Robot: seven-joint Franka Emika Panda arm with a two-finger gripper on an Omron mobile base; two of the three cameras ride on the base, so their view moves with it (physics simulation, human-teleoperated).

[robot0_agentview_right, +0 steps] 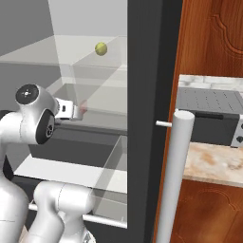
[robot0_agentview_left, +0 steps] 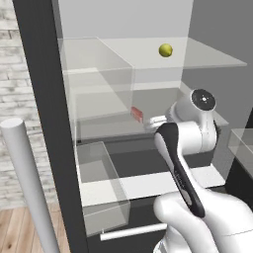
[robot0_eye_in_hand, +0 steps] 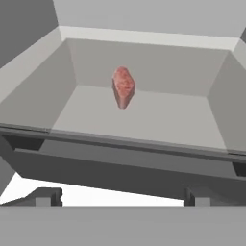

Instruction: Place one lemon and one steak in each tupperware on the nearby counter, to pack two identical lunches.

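Observation:
A pink-red steak (robot0_eye_in_hand: pixel 123 87) stands on edge on the floor of a grey fridge compartment, straight ahead of my gripper (robot0_eye_in_hand: pixel 123 197). The gripper is open with nothing between its dark fingertips (robot0_eye_in_hand: pixel 48 196), and it is short of the compartment's front lip. From the base views the steak (robot0_agentview_left: pixel 137 114) (robot0_agentview_right: pixel 83 108) lies just beyond the hand (robot0_agentview_right: pixel 66 109). One yellow-green lemon (robot0_agentview_left: pixel 165 50) (robot0_agentview_right: pixel 100 48) rests on the glass shelf above. The counter (robot0_agentview_right: pixel 209 163) is to the right of the fridge. The tupperware is out of view.
The fridge door (robot0_agentview_left: pixel 44 123) stands open at left, with its grey bar handle (robot0_agentview_left: pixel 27 188) close by. A clear door bin (robot0_agentview_left: pixel 99 183) juts out below. A grey toaster oven (robot0_agentview_right: pixel 209 111) sits on the counter, and wooden cabinets (robot0_agentview_right: pixel 211 38) hang above it.

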